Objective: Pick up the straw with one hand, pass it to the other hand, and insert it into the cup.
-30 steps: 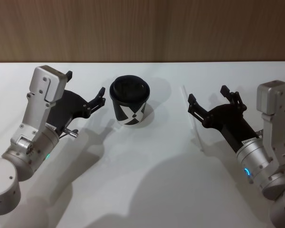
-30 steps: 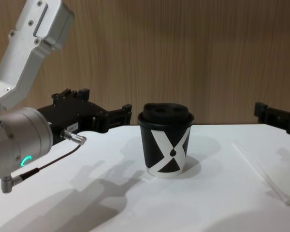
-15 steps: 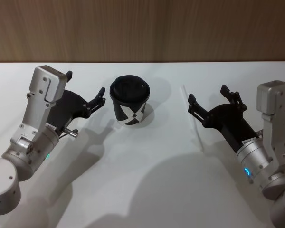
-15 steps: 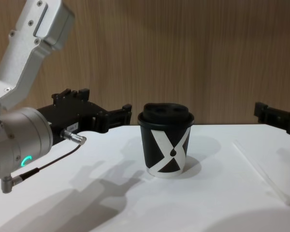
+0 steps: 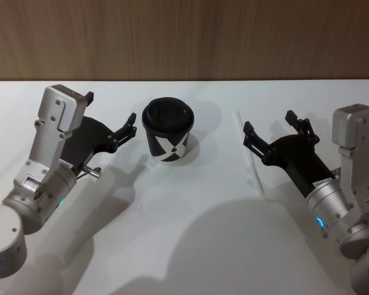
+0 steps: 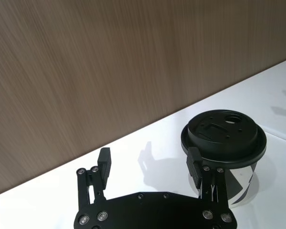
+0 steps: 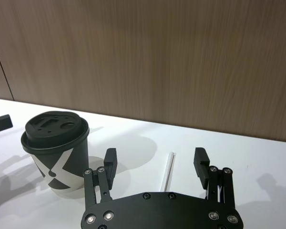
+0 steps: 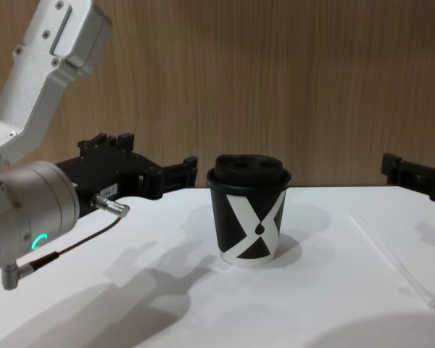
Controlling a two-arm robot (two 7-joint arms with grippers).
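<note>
Since nothing moved, left end effector (image 5: 111, 109) and right end effector (image 5: 269, 121) stay open — thin white straw (image 5: 258, 181) ungrasped, three o'clock of black paper cup (image 5: 168, 132).

Cup (image 5: 167, 138): black, big white X, small black drop mark. Lid (image 5: 166, 115): black. Straw (image 7: 168, 171): white. Table (image 5: 190, 203): white. Wall (image 5: 184, 37): brown wood grain. Left gripper (image 5: 111, 107), right gripper (image 5: 269, 121): black. Left arm (image 5: 49, 132), right arm (image 5: 353, 141): silver.

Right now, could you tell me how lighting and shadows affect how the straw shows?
Head view: the straw is pale against the white table, its near end meeting a broad shadow. Chest view: faint, low contrast. Right wrist view: plainest, between the right gripper's open jaws.
</note>
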